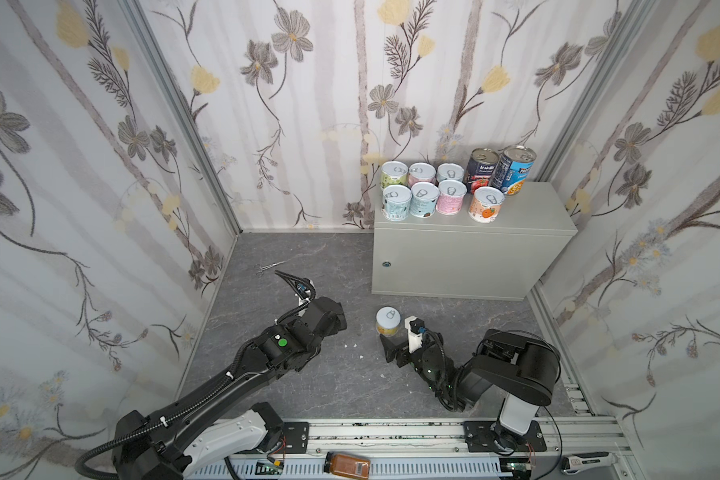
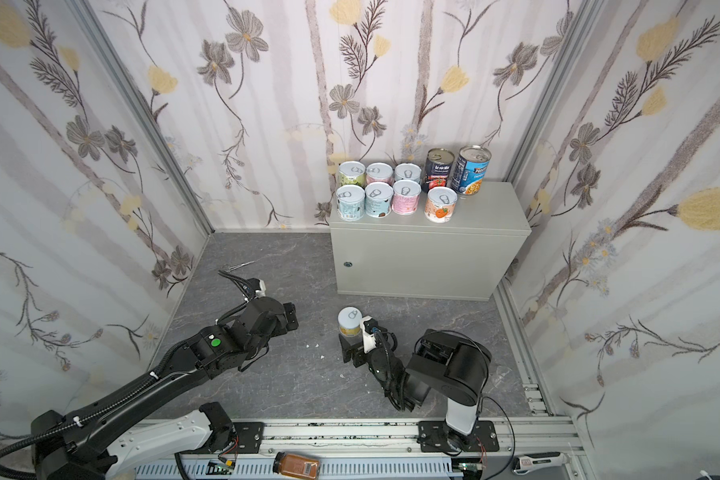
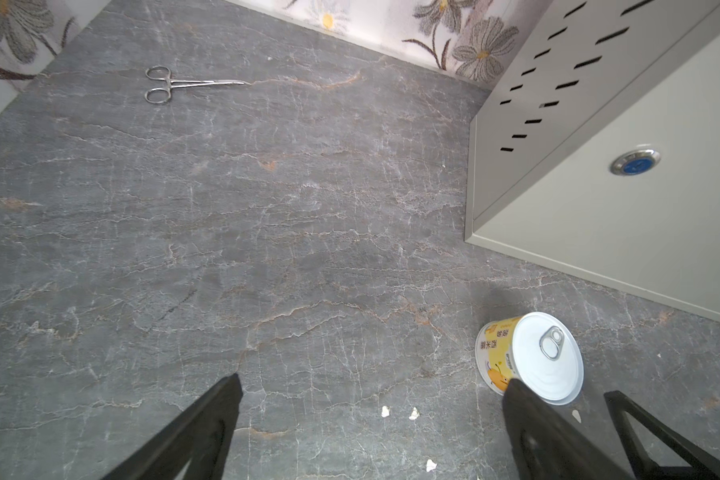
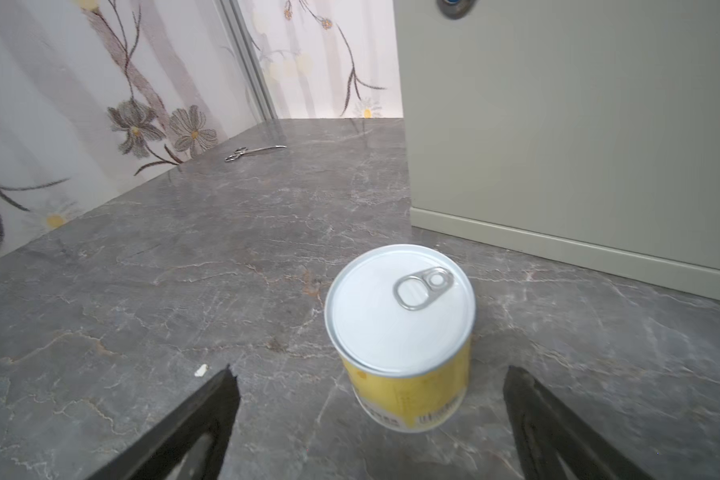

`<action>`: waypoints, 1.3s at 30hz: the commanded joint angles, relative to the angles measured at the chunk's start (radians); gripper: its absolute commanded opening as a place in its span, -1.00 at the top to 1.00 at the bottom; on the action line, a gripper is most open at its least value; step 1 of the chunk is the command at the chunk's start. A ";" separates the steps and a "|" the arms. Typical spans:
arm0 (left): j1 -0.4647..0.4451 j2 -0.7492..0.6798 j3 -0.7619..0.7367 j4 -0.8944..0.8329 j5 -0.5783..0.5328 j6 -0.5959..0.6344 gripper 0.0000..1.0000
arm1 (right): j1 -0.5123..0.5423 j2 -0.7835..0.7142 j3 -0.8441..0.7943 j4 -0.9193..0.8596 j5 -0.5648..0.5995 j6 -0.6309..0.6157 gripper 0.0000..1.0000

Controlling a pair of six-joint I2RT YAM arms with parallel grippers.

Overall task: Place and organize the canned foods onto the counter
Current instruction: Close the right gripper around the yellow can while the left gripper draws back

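Note:
A short yellow-labelled can (image 1: 388,321) (image 2: 349,321) stands upright on the dark floor in front of the counter (image 1: 474,257) (image 2: 425,257). My right gripper (image 4: 371,370) (image 1: 395,338) is open, low in front of this can (image 4: 400,332), with the tin just ahead of its spread fingers and not touched. My left gripper (image 3: 373,379) (image 1: 341,321) is open and empty over bare floor, left of the yellow can (image 3: 528,357). On the counter top stand several short pastel cans (image 1: 418,193), an orange-labelled one (image 1: 486,204), a tall tomato can (image 1: 481,170) and a tall blue can (image 1: 514,168).
Steel forceps (image 1: 269,266) (image 3: 184,84) lie on the floor near the back left corner. Small white crumbs (image 1: 354,345) dot the floor between the arms. An amber jar (image 1: 347,465) and a hand tool (image 1: 587,462) lie on the front rail. Flowered walls close in three sides.

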 commanded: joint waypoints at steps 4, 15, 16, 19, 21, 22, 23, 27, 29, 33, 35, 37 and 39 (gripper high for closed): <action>0.026 -0.019 -0.013 0.001 -0.045 0.036 -1.00 | -0.041 0.079 0.114 -0.039 -0.059 -0.003 -0.99; 0.043 -0.028 -0.025 0.013 -0.019 0.042 -1.00 | -0.086 0.188 0.273 -0.201 -0.074 0.021 -0.99; 0.043 -0.034 -0.028 0.014 -0.022 0.040 -1.00 | -0.090 0.193 0.284 -0.216 -0.072 0.022 -0.99; 0.047 -0.041 -0.034 0.016 -0.021 0.041 -1.00 | -0.099 0.207 0.318 -0.254 -0.060 0.024 -0.99; 0.051 -0.038 -0.034 0.017 -0.015 0.043 -1.00 | -0.105 0.220 0.338 -0.258 -0.062 0.028 -0.98; 0.052 -0.038 -0.035 0.016 -0.014 0.043 -1.00 | -0.106 0.227 0.346 -0.263 -0.066 0.027 -0.97; 0.052 -0.038 -0.035 0.016 -0.012 0.043 -1.00 | -0.102 0.231 0.349 -0.254 -0.062 0.025 -0.95; 0.054 -0.046 -0.039 0.016 -0.008 0.042 -1.00 | -0.099 0.229 0.362 -0.284 -0.053 0.029 -0.80; 0.055 -0.045 -0.040 0.016 -0.004 0.042 -1.00 | -0.097 0.223 0.375 -0.322 -0.047 0.029 -0.73; 0.055 -0.049 -0.040 0.017 0.002 0.035 -1.00 | -0.095 0.216 0.390 -0.371 -0.023 0.031 -0.60; 0.055 -0.054 -0.039 0.017 0.005 0.035 -1.00 | -0.093 0.213 0.391 -0.382 -0.020 0.024 -0.44; 0.054 -0.061 -0.044 0.016 0.005 0.030 -1.00 | -0.087 0.201 0.384 -0.384 -0.012 0.012 -0.32; 0.055 -0.066 -0.056 0.017 0.005 0.018 -1.00 | -0.071 0.177 0.373 -0.390 0.011 -0.004 -0.31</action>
